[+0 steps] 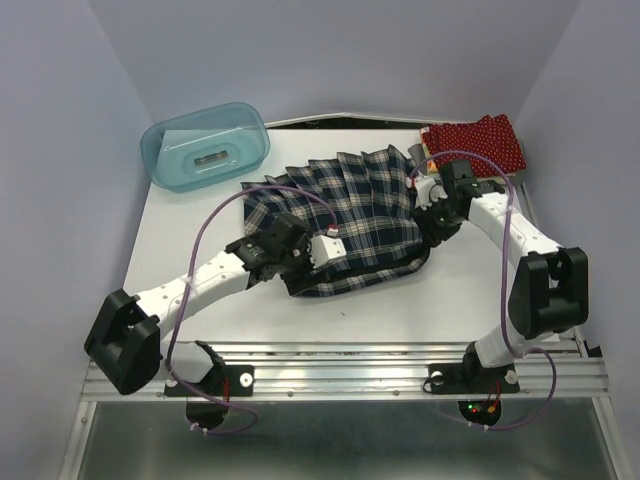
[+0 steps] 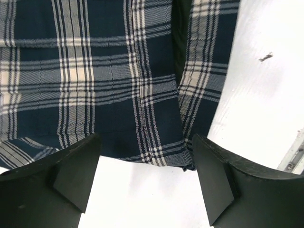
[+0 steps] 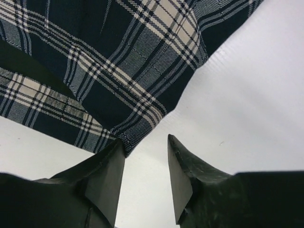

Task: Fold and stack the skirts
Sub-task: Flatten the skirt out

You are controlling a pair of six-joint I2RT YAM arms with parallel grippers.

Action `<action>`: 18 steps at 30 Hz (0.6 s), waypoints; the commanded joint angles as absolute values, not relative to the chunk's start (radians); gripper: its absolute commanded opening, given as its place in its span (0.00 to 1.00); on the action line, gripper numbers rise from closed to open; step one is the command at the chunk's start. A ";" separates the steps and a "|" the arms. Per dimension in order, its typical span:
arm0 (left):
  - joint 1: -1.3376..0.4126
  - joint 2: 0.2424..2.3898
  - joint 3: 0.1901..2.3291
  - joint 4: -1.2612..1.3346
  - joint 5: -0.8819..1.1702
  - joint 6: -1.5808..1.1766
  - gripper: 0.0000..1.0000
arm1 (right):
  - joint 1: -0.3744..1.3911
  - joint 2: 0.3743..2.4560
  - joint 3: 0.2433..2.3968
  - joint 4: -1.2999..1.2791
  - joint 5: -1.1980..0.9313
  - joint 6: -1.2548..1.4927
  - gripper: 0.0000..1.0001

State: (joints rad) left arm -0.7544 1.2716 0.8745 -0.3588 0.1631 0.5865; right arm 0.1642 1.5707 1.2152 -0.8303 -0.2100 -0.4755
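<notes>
The plaid skirt (image 1: 350,215) lies spread in the middle of the table. My left gripper (image 1: 290,262) is open over its near left edge; in the left wrist view the plaid hem (image 2: 118,95) ends just ahead of the wide-apart fingers (image 2: 71,171), nothing between them. My right gripper (image 1: 432,222) is closing at the skirt's right edge; in the right wrist view a plaid corner (image 3: 128,137) touches the left finger (image 3: 107,175), bare table between the jaws. The dark red dotted skirt (image 1: 475,142) lies folded at the far right corner. The floral skirt is mostly hidden.
A translucent teal bin (image 1: 205,147) stands upside down at the far left. A small orange patch (image 1: 430,165) shows beside the red skirt. White table (image 1: 200,230) surrounds the plaid skirt. Grey walls enclose the back and sides.
</notes>
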 commanded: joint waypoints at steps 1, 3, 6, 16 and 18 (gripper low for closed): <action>-0.768 1.321 0.871 -0.344 0.056 0.551 0.86 | 0.161 1.589 1.215 -0.821 -0.259 -0.505 0.43; -0.782 1.338 0.850 -0.325 0.011 0.558 0.84 | 0.161 1.585 1.187 -0.795 -0.244 -0.511 0.40; -0.790 1.364 0.821 -0.330 -0.030 0.572 0.80 | 0.161 1.588 1.140 -0.778 -0.221 -0.518 0.37; -0.814 1.305 0.782 -0.328 -0.006 0.542 0.86 | 0.161 1.525 1.042 -0.764 -0.236 -0.492 0.36; -0.837 1.305 0.795 -0.318 -0.008 0.535 0.86 | 0.161 1.520 1.034 -0.758 -0.235 -0.485 0.37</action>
